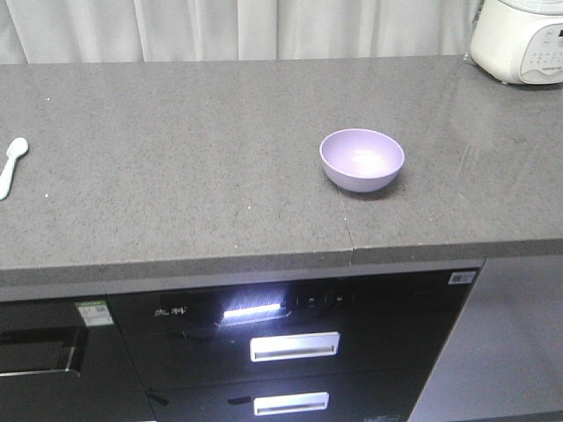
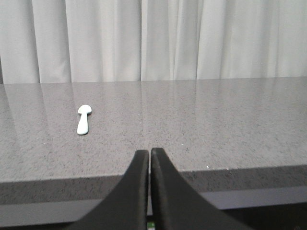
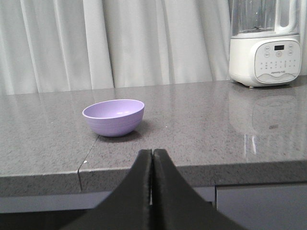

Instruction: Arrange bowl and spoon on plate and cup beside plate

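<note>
A lavender bowl (image 1: 361,159) stands upright and empty on the grey counter, right of centre; the right wrist view shows the bowl (image 3: 113,117) ahead and a little left of my right gripper (image 3: 152,152), which is shut on nothing, back at the counter's front edge. A pale mint spoon (image 1: 10,165) lies at the far left edge of the front view. In the left wrist view the spoon (image 2: 83,119) lies ahead and to the left of my left gripper (image 2: 150,152), which is shut and empty. The plate and the cup are out of view.
A white kitchen appliance (image 1: 521,40) stands at the counter's back right corner, also seen as the appliance (image 3: 265,52). White curtains (image 1: 237,26) hang behind the counter. A seam (image 1: 347,230) runs through the countertop below the bowl. Dark drawers (image 1: 294,345) sit under the front edge.
</note>
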`<state>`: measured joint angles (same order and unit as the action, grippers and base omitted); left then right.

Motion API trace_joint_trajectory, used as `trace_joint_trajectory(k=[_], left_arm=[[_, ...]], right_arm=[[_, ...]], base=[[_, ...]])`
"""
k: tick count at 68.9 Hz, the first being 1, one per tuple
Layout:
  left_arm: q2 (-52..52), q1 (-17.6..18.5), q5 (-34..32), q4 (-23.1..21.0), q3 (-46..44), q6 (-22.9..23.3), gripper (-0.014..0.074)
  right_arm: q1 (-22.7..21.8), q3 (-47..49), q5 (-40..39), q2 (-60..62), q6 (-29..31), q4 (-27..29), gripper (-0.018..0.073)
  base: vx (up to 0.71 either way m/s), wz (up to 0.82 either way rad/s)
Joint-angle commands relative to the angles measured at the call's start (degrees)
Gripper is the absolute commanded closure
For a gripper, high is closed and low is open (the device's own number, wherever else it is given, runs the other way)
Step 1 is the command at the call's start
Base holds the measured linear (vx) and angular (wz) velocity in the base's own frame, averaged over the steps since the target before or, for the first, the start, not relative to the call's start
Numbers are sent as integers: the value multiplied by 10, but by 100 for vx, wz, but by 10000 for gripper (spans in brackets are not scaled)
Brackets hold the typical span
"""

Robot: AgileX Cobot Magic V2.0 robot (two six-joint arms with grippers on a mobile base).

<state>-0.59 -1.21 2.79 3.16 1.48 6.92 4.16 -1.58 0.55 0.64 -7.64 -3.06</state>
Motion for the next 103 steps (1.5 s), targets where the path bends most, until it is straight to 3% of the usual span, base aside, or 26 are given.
trace_joint_trajectory(k=[1, 103], left_arm=[[-8, 4, -43, -4, -6, 3, 603], [-8, 4, -43, -4, -6, 3, 603]], right_arm=[[0, -2, -45, 5, 0, -5, 570], [0, -2, -45, 5, 0, -5, 570]], base=[[22, 0], [13, 3]])
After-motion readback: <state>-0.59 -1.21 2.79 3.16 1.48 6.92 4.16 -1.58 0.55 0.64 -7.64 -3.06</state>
